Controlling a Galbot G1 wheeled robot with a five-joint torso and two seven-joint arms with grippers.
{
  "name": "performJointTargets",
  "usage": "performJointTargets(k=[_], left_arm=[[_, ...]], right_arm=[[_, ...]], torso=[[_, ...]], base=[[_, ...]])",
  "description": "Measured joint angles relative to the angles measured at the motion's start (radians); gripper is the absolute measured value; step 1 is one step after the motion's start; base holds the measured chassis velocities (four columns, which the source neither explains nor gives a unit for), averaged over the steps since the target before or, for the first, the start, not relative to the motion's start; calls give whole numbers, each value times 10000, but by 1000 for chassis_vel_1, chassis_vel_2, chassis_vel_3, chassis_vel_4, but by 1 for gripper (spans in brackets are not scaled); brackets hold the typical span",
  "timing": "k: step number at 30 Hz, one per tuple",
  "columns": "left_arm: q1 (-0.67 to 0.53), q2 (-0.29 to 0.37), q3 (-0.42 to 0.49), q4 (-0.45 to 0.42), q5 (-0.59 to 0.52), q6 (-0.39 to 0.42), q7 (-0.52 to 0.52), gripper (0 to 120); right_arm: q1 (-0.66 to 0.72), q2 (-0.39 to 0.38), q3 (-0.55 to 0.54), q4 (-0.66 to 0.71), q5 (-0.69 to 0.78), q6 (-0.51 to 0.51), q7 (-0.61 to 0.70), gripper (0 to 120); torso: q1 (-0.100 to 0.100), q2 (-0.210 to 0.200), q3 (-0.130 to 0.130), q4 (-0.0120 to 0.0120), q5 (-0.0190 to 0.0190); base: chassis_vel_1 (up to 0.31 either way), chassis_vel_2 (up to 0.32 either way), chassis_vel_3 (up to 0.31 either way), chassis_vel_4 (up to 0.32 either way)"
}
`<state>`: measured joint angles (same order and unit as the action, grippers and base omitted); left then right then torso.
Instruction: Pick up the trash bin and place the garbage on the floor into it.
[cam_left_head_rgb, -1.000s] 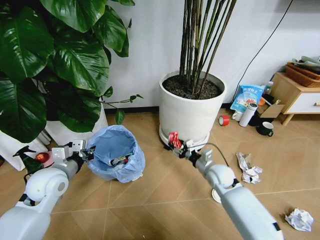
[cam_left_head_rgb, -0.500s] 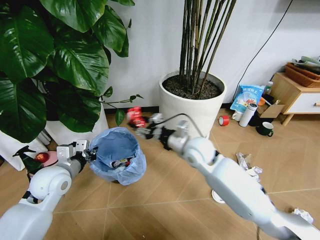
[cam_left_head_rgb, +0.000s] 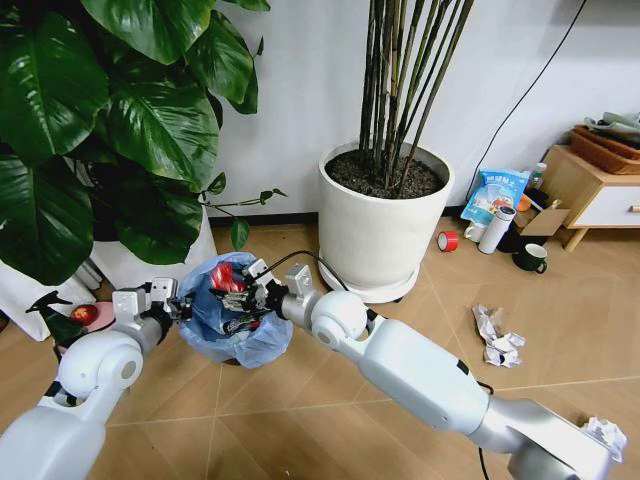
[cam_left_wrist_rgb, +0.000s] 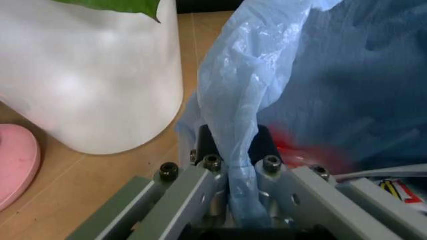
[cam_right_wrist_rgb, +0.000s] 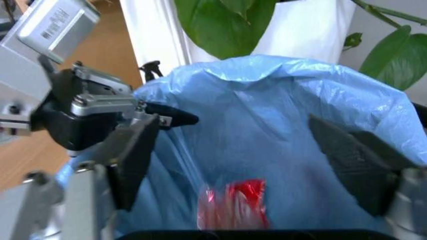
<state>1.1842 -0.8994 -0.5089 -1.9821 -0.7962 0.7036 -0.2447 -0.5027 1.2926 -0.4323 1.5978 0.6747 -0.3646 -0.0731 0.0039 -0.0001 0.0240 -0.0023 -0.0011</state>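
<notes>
The trash bin (cam_left_head_rgb: 232, 318), a small dark bin lined with a light-blue bag (cam_right_wrist_rgb: 287, 100), stands on the floor at the left. My left gripper (cam_left_head_rgb: 178, 306) is shut on its rim, the bag (cam_left_wrist_rgb: 313, 70) pinched between the fingers (cam_left_wrist_rgb: 212, 176). Over the bin's mouth my right gripper (cam_left_head_rgb: 240, 288) hangs open, its fingers (cam_right_wrist_rgb: 137, 157) spread wide. The red wrapper (cam_right_wrist_rgb: 233, 205) is falling, blurred, below them into the bag. A dark printed wrapper (cam_left_head_rgb: 240, 322) is also in the bin. Crumpled white paper wads (cam_left_head_rgb: 497, 336) (cam_left_head_rgb: 600, 438) lie on the floor to the right.
A large white planter (cam_left_head_rgb: 383, 228) with bamboo stems stands behind the bin, and another white pot (cam_left_head_rgb: 130, 262) with broad leaves at the left. A red tape roll (cam_left_head_rgb: 448, 241), blue snack bag (cam_left_head_rgb: 495, 193), bottle, mug and wooden cabinet (cam_left_head_rgb: 590, 190) sit at the right.
My right arm swung left from the foot of the planter to above the bin, carrying the red wrapper, and its fingers have opened. The left gripper kept hold of the bin's rim.
</notes>
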Motion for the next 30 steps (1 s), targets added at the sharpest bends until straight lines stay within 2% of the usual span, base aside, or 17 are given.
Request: performJointTargets(k=[3, 6, 13, 19, 22, 26, 30], left_arm=[[0, -16, -41, 2, -2, 1, -2, 0], [23, -59, -177, 89, 56, 0, -1, 0], [257, -23, -1070, 330, 55, -15, 155, 0], [416, 215, -1814, 470, -20, -17, 418, 0], [506, 330, -2035, 499, -34, -10, 548, 0], [590, 495, -2283, 512, -113, 39, 667, 0], [815, 648, -2538, 495, -176, 119, 837, 0]], right_arm=[[4, 3, 46, 14, -8, 48, 105, 97], [-67, -5, 307, 206, 25, 76, 428, 100], [-665, -532, 1689, 797, 191, -172, 1054, 100], [-1478, -1480, 2572, 336, -54, -89, 522, 100], [-1764, -1575, 2637, -35, -281, 14, 220, 100], [-1982, -1231, 2425, -996, -678, 285, -176, 100], [-1889, -293, 1920, -2519, -1323, 796, -686, 100]], torso=[[0, 0, 0, 0, 2], [0, 1, -1, 0, 3], [0, 1, -1, 2, 6], [0, 1, -1, -3, 3], [0, 1, -1, -3, 6], [-1, 1, -1, -2, 3], [0, 0, 0, 1, 3]], base=[[0, 0, 0, 0], [0, 0, 0, 0], [0, 0, 0, 0], [0, 0, 0, 0], [0, 0, 0, 0], [0, 0, 0, 0], [0, 0, 0, 0]])
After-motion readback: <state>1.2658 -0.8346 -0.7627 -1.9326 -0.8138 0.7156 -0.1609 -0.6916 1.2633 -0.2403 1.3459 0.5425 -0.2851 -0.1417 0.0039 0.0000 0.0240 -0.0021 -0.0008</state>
